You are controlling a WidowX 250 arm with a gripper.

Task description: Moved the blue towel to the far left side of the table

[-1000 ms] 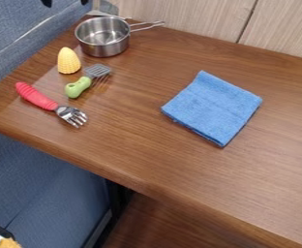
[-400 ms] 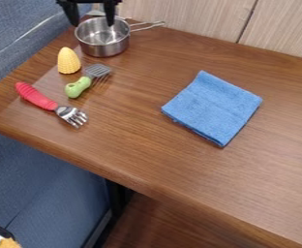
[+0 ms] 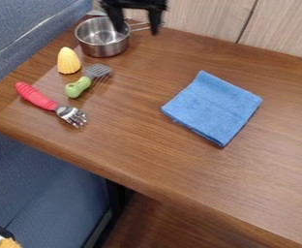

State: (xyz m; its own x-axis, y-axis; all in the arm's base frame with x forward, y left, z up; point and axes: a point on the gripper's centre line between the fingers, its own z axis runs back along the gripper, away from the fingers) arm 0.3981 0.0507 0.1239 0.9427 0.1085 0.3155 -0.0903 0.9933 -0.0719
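Observation:
The black gripper hangs at the top edge of the view, in front of the metal pot's right side and handle. Its two fingers are spread apart with nothing held between them. A folded blue towel lies flat on the right part of the brown wooden table, below and to the right of the gripper and well apart from it.
A metal pot stands at the back left. Nearer the left edge are a yellow corn piece, a green-handled spatula and a red-handled fork. A wooden panel borders the table's back.
The gripper has come into view from the top edge, first over the pot, and has since shifted right toward the pot's handle. The towel and the other objects have not moved.

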